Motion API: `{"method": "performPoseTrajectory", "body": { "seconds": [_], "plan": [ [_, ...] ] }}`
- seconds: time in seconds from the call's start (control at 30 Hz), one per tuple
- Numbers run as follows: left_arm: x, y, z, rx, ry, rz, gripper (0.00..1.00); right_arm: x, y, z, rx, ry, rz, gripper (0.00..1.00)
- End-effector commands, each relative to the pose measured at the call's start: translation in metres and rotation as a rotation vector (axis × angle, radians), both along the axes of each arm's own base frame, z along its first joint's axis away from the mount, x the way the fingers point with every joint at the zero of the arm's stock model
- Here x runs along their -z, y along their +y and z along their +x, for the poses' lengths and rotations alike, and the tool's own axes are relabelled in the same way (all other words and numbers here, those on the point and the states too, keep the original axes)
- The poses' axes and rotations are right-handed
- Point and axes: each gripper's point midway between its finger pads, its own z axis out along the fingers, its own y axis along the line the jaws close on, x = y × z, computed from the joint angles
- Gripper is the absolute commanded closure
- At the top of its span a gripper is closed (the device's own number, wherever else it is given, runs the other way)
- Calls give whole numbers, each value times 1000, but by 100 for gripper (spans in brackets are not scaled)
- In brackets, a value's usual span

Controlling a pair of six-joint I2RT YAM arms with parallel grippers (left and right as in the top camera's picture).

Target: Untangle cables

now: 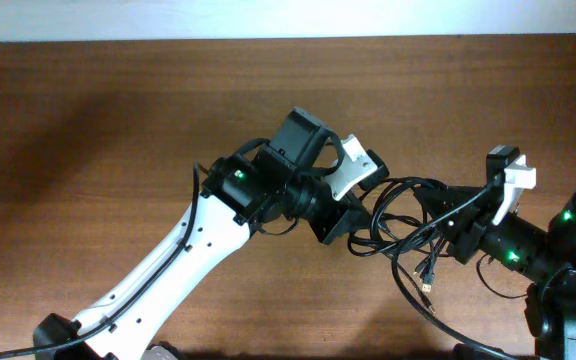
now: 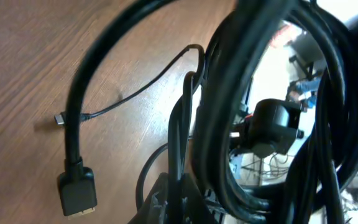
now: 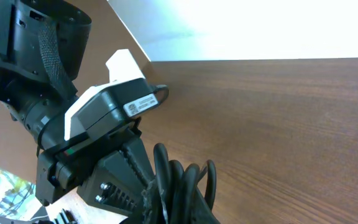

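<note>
Overhead, looped cables — left wrist, black plug above table

Overhead camera looks straight down on the table from afar. Left wrist camera sits hard against the cables. Right wrist camera looks low across the table toward the left arm. All share the cables.
</note>
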Motion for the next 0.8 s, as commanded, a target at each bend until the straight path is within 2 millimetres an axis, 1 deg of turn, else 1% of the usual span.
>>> {"method": "performPoseTrajectory", "body": {
  "seconds": [0.0,0.03,0.2,0.4,0.53,0.57,0.6,0.63,0.7,0.73,0.77],
  "plan": [
    [1,0,-15,144,-88,-11,100,2,-21,16,168,38,-8,96],
    [0,3,-18,176,-119,-10,100,5,-27,19,209,61,-7,96],
    [-7,15,-33,270,-206,-7,100,10,-39,26,315,119,23,96],
    [-26,22,-39,270,-271,-32,100,17,-40,27,316,153,25,96],
    [-34,25,-42,267,-297,-46,100,23,-39,30,313,181,25,96],
    [-33,27,-40,258,-307,-32,94,23,-40,30,313,183,25,96],
    [-30,29,-35,243,-321,-7,94,23,-40,30,313,183,25,96],
    [-26,31,-30,225,-339,24,89,23,-40,30,313,183,25,96],
    [-23,34,-24,204,-358,56,72,23,-40,30,313,183,25,96],
    [-22,35,-22,194,-361,68,66,23,-40,30,313,183,25,96],
    [-20,38,-18,171,-365,89,55,23,-40,30,313,183,25,96]
  ]
}}
